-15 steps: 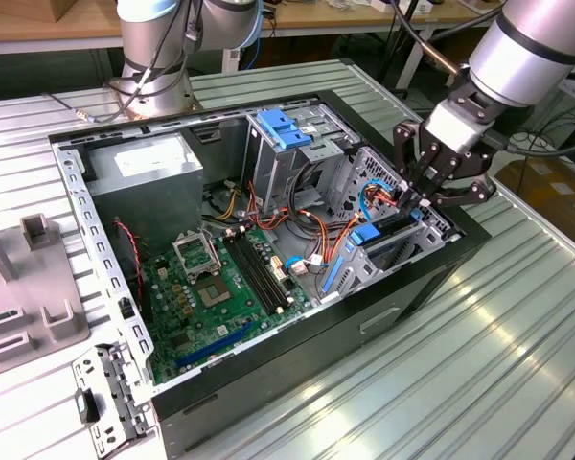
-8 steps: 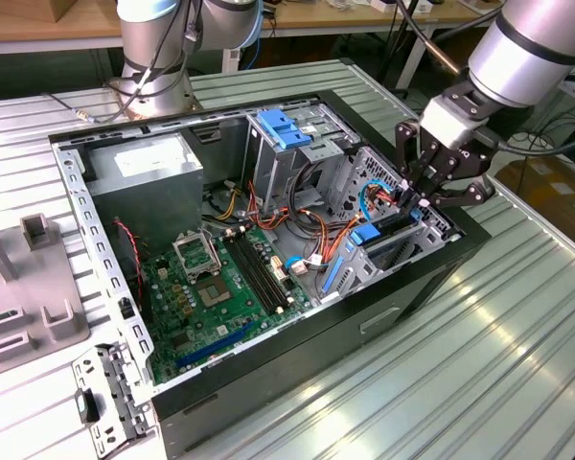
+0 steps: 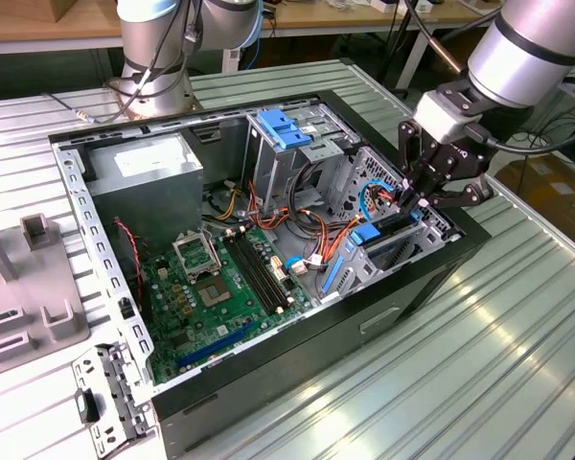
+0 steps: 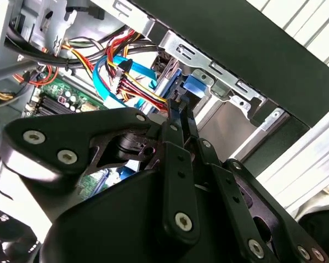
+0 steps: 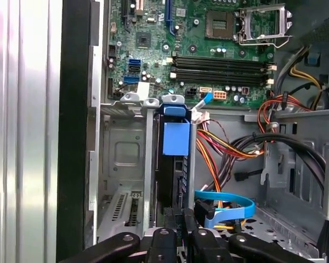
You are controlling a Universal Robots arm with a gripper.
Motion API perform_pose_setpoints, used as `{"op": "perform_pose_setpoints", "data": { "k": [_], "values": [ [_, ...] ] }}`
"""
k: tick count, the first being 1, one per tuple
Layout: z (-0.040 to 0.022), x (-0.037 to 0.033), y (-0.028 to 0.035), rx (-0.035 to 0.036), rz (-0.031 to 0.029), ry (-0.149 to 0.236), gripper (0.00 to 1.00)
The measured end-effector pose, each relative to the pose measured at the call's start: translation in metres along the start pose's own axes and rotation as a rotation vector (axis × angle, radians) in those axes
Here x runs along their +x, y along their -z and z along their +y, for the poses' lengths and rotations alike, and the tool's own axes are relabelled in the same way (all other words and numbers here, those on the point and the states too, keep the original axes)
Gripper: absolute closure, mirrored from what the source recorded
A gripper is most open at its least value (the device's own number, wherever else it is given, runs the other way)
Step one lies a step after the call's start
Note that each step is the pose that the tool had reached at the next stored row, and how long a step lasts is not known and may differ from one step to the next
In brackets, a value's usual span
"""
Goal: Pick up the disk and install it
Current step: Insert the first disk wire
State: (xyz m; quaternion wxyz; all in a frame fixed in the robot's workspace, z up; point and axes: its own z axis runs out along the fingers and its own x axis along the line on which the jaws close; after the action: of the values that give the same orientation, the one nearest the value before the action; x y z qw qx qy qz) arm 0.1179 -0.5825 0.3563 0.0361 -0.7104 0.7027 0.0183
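arm: reaching down from exterior view's right | pincer (image 3: 424, 203): fingers apparently closed together, tips lowered

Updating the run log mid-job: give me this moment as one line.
gripper: shut on disk | disk: on edge in drive bay at computer case front corner | motherboard: exposed

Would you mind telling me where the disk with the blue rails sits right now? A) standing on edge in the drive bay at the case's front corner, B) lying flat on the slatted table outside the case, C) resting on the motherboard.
A: the disk stands on edge in the metal drive bay, with the gripper at its end.
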Motion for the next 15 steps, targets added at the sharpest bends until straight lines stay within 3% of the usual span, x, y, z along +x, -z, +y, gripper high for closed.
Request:
{"op": "perform_pose_setpoints", "data": {
  "k": [6, 9, 15],
  "values": [
    [0.0, 0.0, -0.0003, 0.0047, 0.0014, -0.061, 0.83],
    [0.0, 0.0, -0.0004, 0.0084, 0.0028, -0.109, 0.83],
    [0.0, 0.0, -0.0004, 0.0085, 0.0028, -0.111, 0.83]
  ]
}}
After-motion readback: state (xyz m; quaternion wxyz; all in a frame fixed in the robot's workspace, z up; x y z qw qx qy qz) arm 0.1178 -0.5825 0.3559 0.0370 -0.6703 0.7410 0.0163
